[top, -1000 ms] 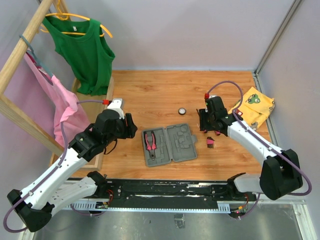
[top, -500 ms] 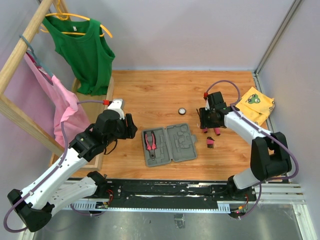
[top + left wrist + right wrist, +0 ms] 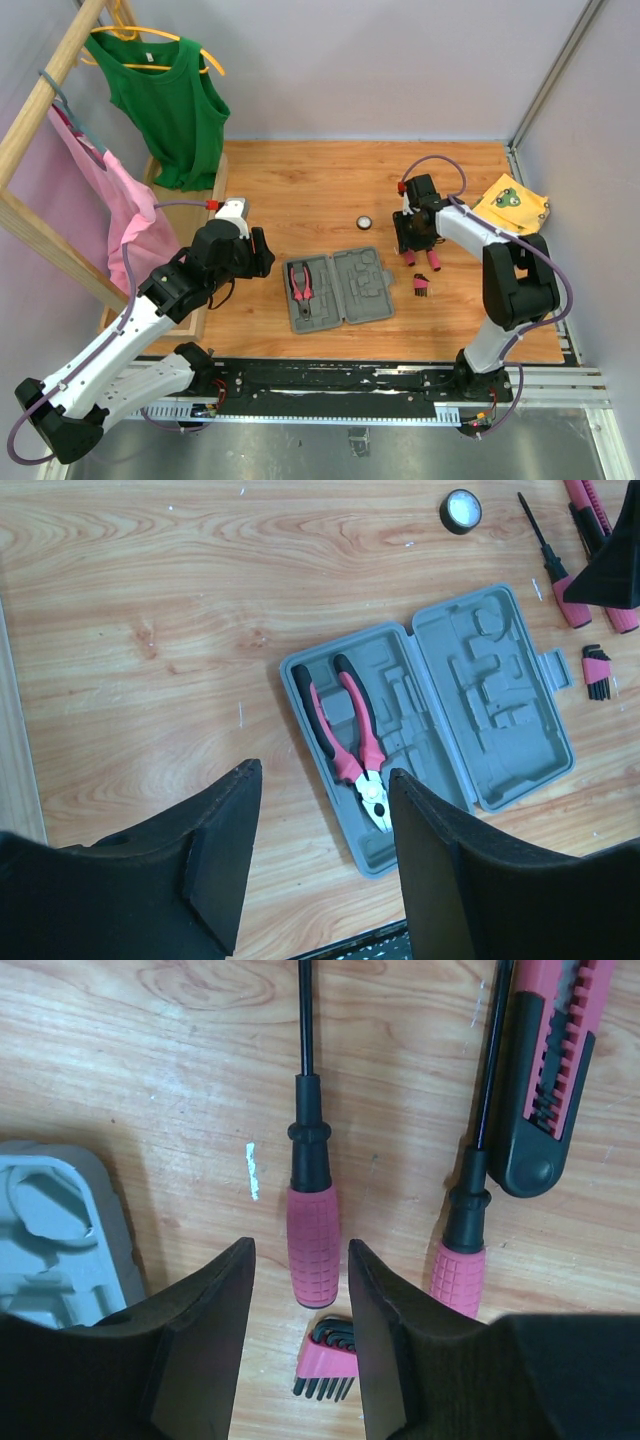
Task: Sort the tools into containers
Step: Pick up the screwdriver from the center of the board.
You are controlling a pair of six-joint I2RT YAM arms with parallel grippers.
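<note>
Screwdriver point(image 3: 311, 1165), slim black shaft, ribbed pink handle, on grained wooden table point(image 3: 150, 1060)

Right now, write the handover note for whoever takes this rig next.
Left gripper: open, empty, hovering left of the case.
Right gripper: open, jaws either side of a screwdriver at its handle, not closed on it.
Done: pliers lie in the left half of the open case.
Left: that screwdriver, the second screwdriver, cutter and hex keys lie on the table right of the case; the round disc lies beyond it. All need slotting in.
</note>
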